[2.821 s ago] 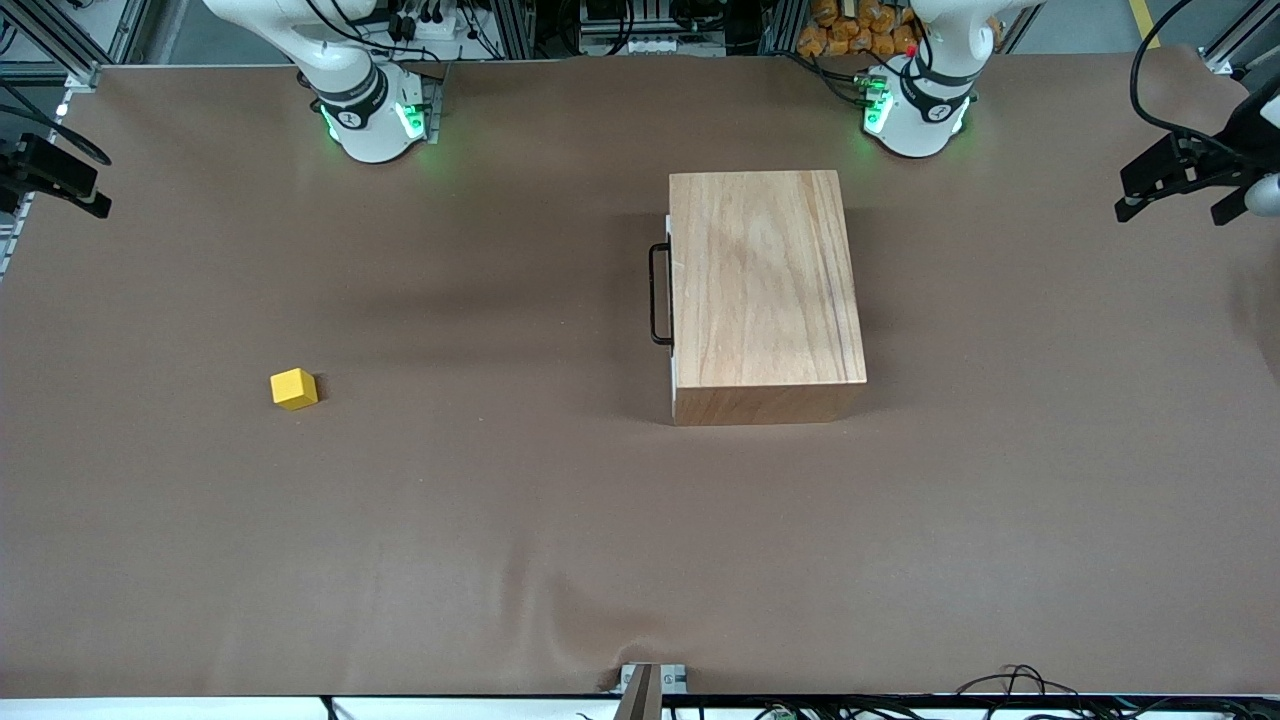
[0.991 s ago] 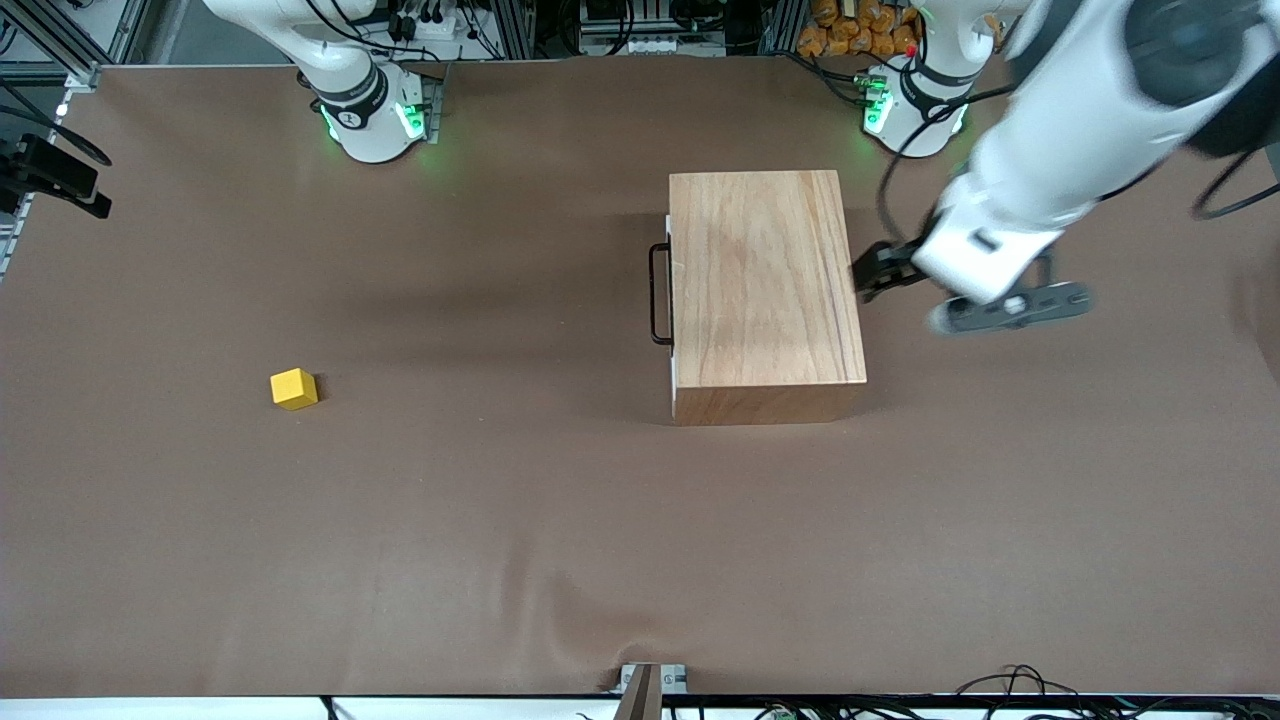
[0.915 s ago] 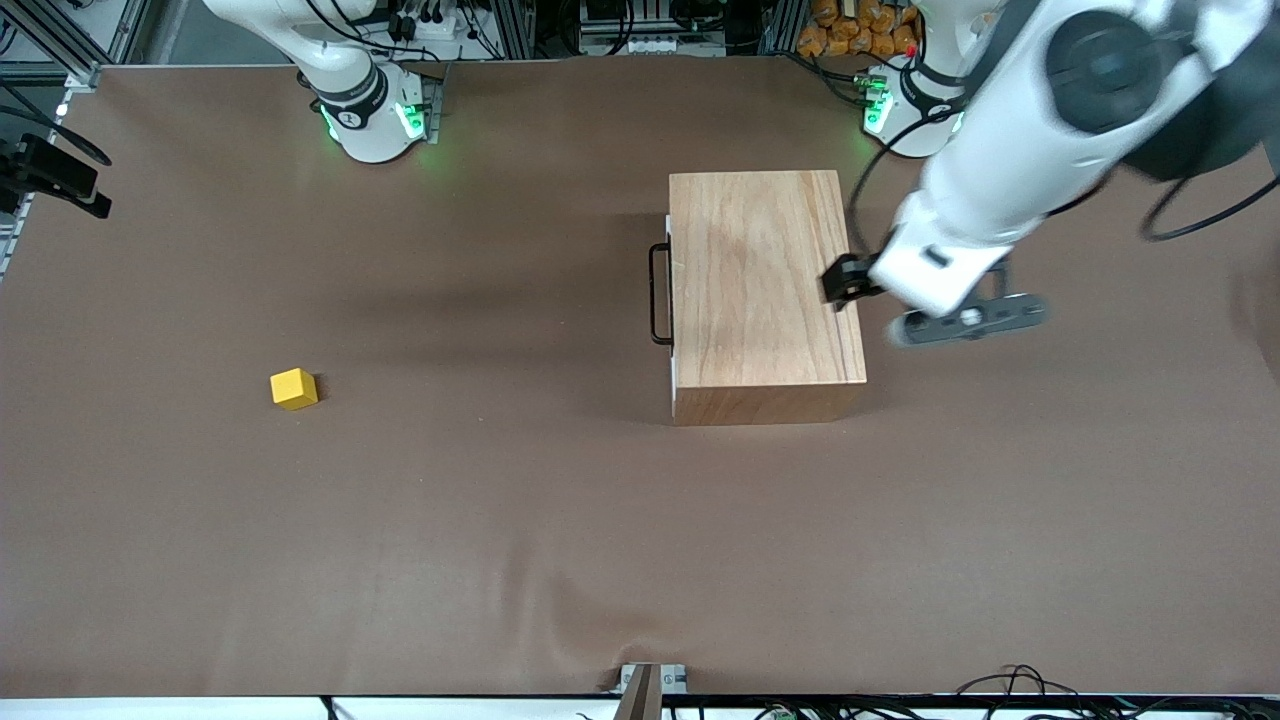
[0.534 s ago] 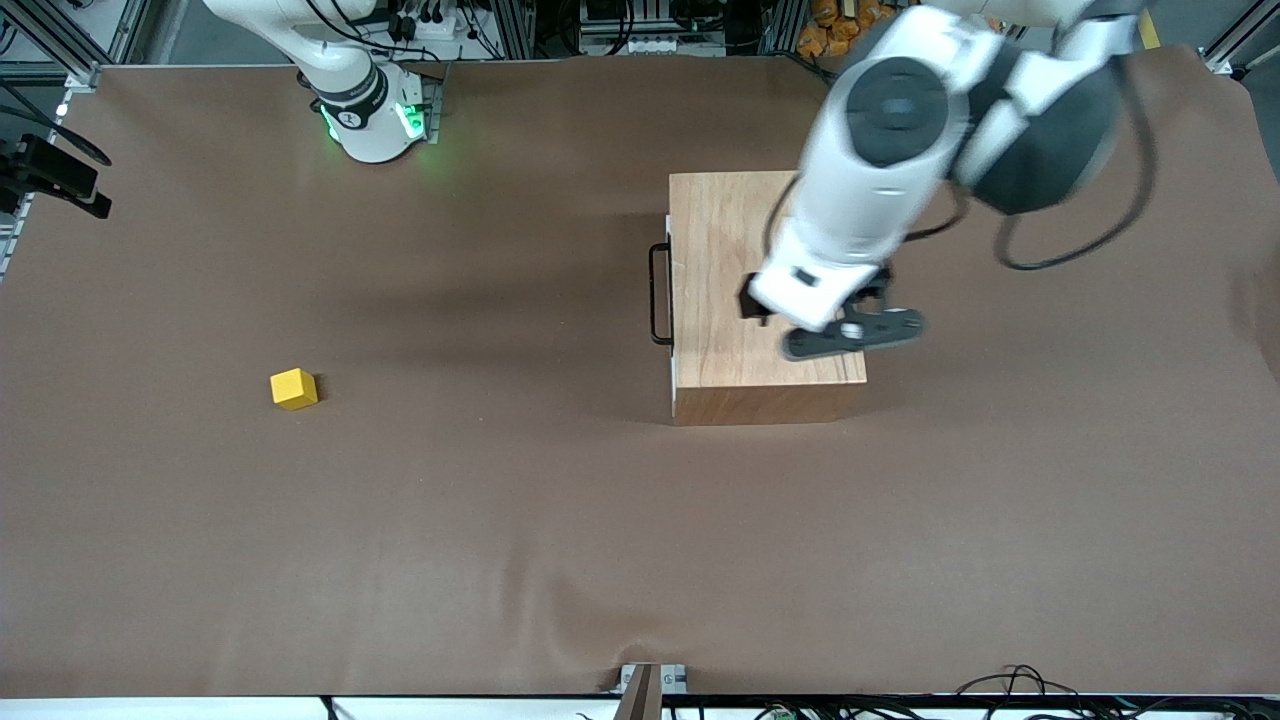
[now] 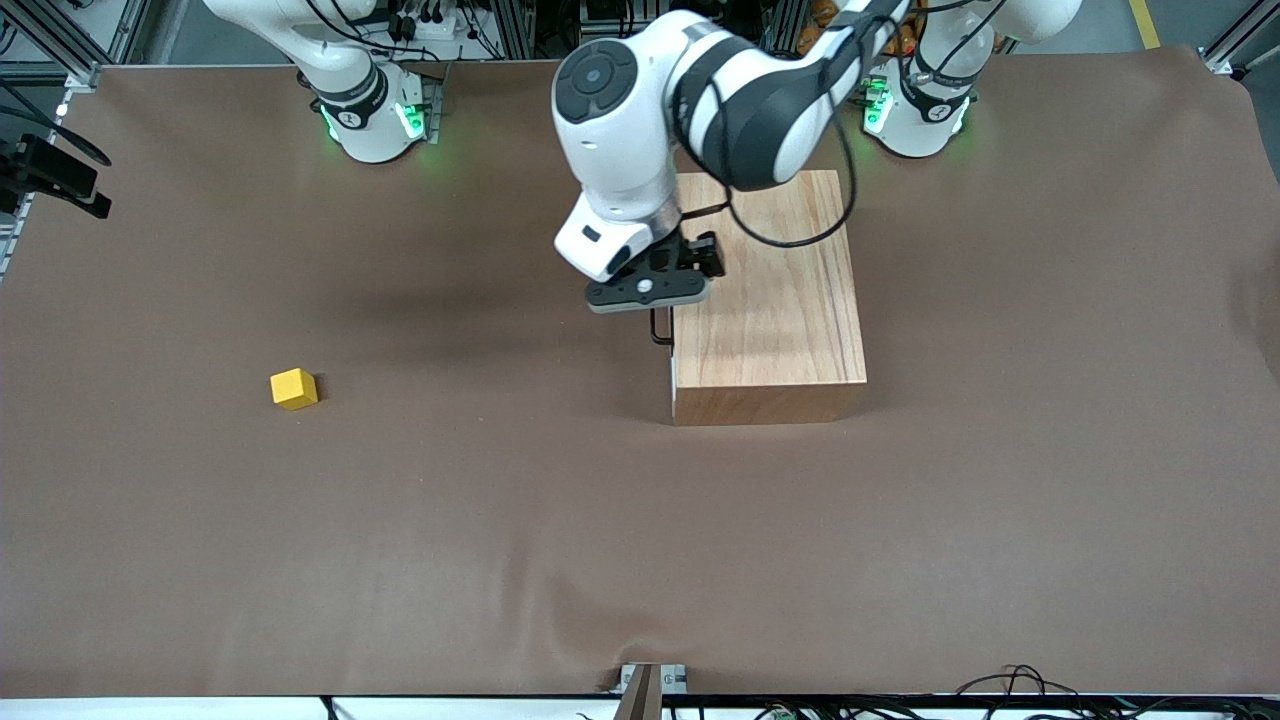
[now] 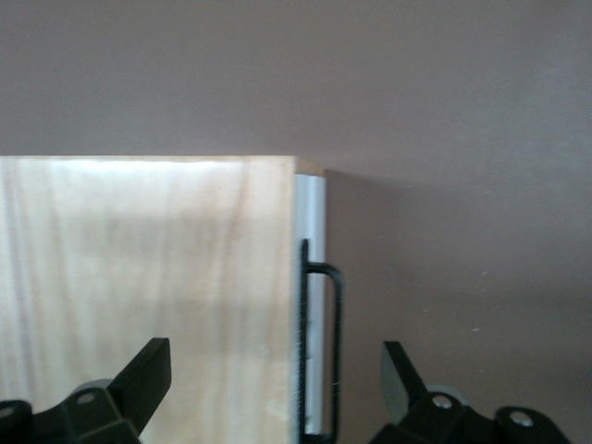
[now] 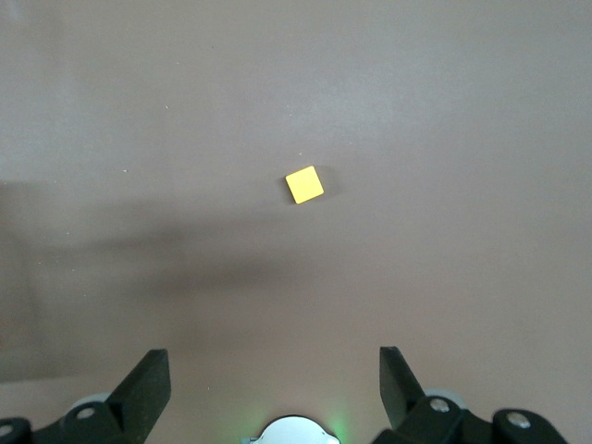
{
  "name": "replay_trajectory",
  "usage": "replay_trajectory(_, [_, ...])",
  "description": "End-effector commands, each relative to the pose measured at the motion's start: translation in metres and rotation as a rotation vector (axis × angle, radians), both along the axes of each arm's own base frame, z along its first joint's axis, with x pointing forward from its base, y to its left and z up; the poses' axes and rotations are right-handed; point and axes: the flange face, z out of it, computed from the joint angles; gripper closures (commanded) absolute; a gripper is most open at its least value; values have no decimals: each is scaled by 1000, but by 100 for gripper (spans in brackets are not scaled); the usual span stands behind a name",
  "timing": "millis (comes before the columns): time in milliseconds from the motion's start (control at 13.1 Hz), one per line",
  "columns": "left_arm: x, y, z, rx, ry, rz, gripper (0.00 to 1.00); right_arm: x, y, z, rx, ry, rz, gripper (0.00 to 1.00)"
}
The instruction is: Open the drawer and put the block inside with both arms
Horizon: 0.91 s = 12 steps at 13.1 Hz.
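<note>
Front view: the left gripper (image 5: 655, 300) hangs over the black U-shaped handle (image 5: 660, 333) of the drawer (image 5: 673, 360), at the end of the wooden box (image 5: 765, 290) that faces the right arm's end of the bench (image 5: 640, 520); only the end of the handle nearer the camera shows below the gripper body; the drawer appears fully closed, its white front edge flush with the box. The left wrist view shows the left gripper's jaws spread wide, one fingertip (image 6: 148, 370) over the box top and the other over the bare bench, with the handle (image 6: 324, 351) between them and nothing grasped. The block (image 5: 294, 388), a small yellow cube, rests on the bench well apart from the box, toward the right arm's end and slightly nearer the camera than the handle. The right gripper (image 7: 277, 388) waits high above the bench with jaws released and empty; its wrist view looks down on the block (image 7: 304, 184).

Handling, as judged: the handle is thin, rigid metal, best taken across the middle of its bar so the pull runs straight along the slide; an off-centre grip may cock the tray. The box looks solid but could slide on the bench cover if the drawer binds. The block is likely light and stiff, with flat opposite faces suited to a pinch.
</note>
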Motion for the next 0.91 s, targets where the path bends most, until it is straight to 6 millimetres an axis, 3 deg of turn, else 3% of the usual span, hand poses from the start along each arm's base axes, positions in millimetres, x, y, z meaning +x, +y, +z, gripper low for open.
replay_trajectory(0, [-15,-32,-7,-29,-51,-6,0,-7,1,3,-18,-2,-1,0])
replay_trajectory(534, [-71,-87,-55,-13,-51,7,0,-7,2,4,-15,-4,1,0])
replay_trajectory(686, [-85,-96,-64,1,-58,24,0,-7,2,4,-15,-4,1,0])
replay_trajectory(839, [-85,-96,-75,20,-49,37,0,-7,1,3,-15,-2,-1,0])
